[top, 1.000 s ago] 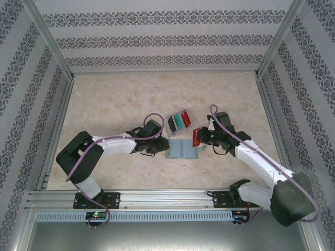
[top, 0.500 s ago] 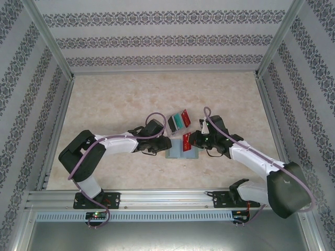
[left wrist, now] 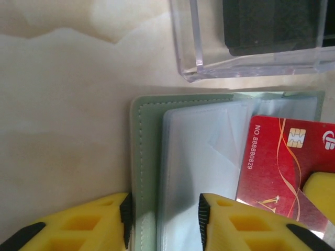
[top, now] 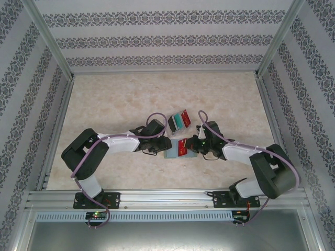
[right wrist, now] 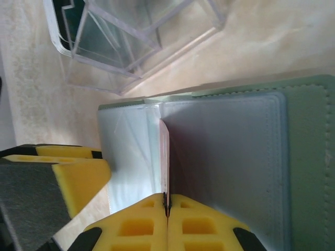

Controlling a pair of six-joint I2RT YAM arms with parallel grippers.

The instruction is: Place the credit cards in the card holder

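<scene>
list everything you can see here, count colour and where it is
holder: one, grey-green with clear sleeves, lying open mid-table
red card: one, red, over the holder, pinched by the right gripper
box: one, clear, just beyond the holder
boxed cards: three, dark, teal, red, in the box
table: one, beige marble
walls: three, grey-white patterned, around the table
left gripper: one, yellow pads, apart, straddling the holder's edge
right gripper: one, yellow pads, shut on the red card

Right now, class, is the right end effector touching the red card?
Touching. The right wrist view shows the right end effector shut on the thin edge of the red card, no gap.
</scene>
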